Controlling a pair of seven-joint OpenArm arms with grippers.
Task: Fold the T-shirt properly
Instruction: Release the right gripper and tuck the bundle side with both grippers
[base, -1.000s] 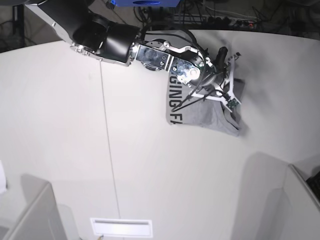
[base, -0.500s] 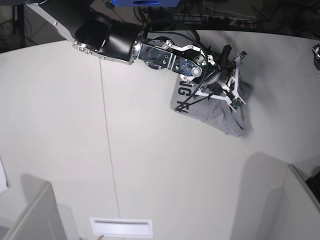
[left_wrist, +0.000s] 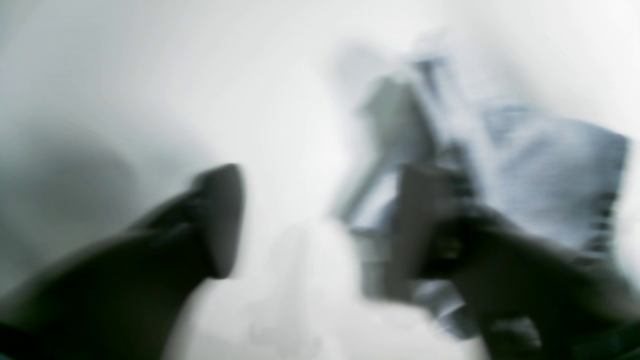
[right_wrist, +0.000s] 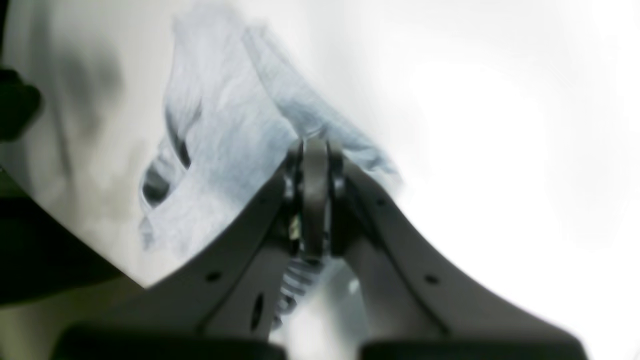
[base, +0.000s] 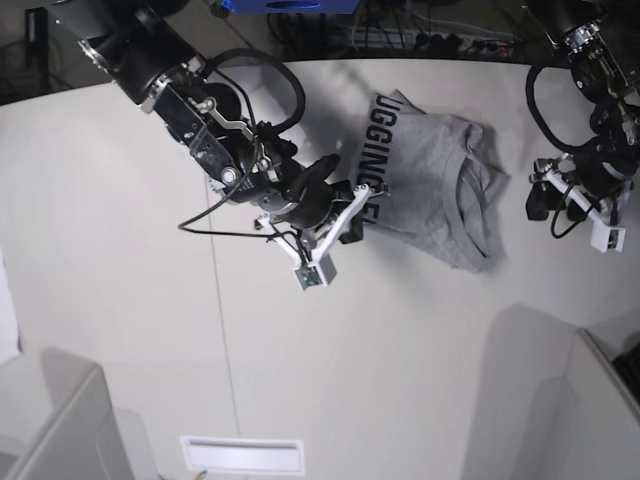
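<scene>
Base view: the right arm has swung back from over the cloth to the left, and the right gripper (base: 352, 213) now sits at the lettered left edge of the T-shirt (base: 432, 180). Its jaws are pressed together; whether they nip the hem I cannot tell. The shirt lies far right on the table (base: 120, 300), rumpled, still unfolded. The left gripper (base: 541, 202) has arrived just right of it, jaws apart and empty.

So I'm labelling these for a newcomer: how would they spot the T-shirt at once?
Start at the white table and look to its far edge, between the two arms. The T-shirt lies there in a rumpled heap: heather-grey cloth with big black block letters along its left edge, the only fabric on the table.
</scene>
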